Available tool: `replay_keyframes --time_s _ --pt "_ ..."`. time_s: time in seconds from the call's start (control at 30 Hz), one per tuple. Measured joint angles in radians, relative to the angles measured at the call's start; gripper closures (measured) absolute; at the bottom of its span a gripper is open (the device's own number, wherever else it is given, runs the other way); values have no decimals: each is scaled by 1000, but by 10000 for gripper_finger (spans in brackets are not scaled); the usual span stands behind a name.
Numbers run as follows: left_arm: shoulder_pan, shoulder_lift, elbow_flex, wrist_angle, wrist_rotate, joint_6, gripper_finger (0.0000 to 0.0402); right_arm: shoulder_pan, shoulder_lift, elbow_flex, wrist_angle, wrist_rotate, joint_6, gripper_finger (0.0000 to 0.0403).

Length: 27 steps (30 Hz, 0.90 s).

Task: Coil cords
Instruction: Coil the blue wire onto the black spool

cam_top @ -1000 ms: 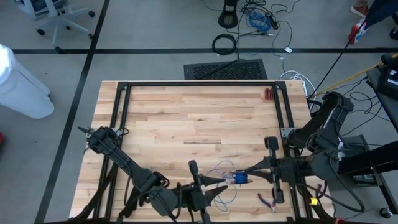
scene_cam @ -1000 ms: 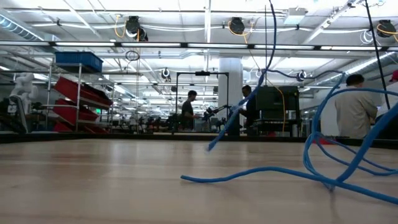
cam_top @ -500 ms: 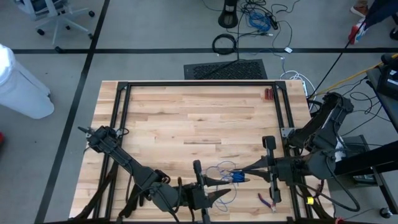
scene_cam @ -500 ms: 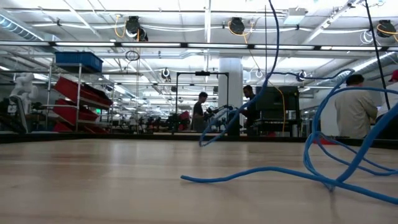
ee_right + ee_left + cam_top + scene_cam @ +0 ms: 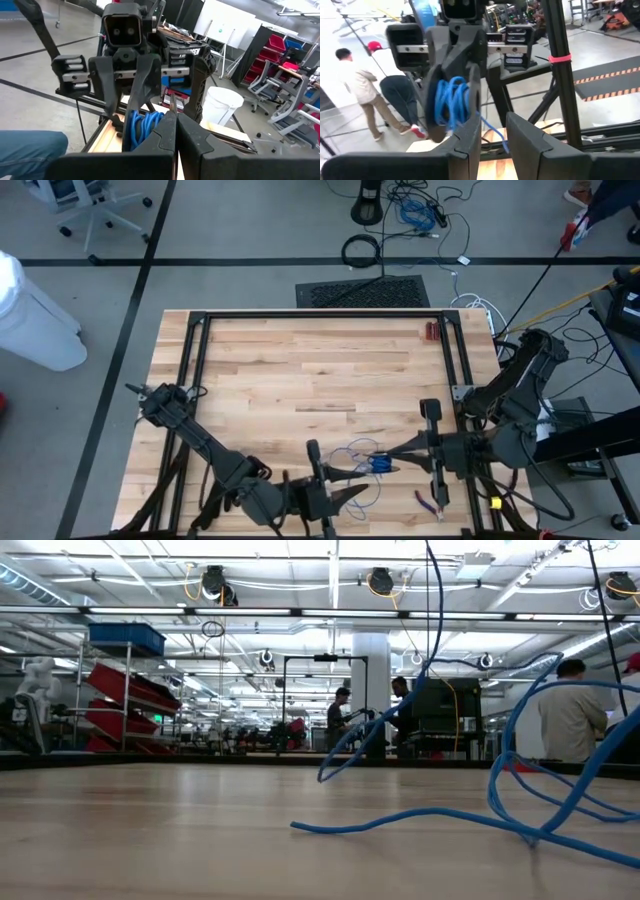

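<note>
Mid-coil at the near table edge: left gripper [image 5: 358, 472] part open, right gripper [image 5: 392, 457] shut on the rim of a spool wound with blue cord. Next wrap likely needs slack drawn from loose loops [image 5: 520, 810] trailing on the wood. Beyond, pliers [image 5: 432, 502] near the right arm; nothing seen blocking.

My two arms [image 5: 200, 442] are matte black, jointed and angular, with flat dark fingers [image 5: 470, 120]; a camera box [image 5: 122, 31] tops each wrist.
</note>
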Motion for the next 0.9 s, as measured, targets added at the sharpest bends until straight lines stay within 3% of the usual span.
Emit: replay_keyframes --time_s 0.33,0.6,0.9 --pt "4 0 0 13 -44 -4 304 2 0 0 0 -14 -5 403" --pt "25 0 0 4 29 -59 304 -1 -1 0 5 -49 -2 403" --pt "35 0 0 3 37 -84 306 -1 -1 0 6 -48 0 403"
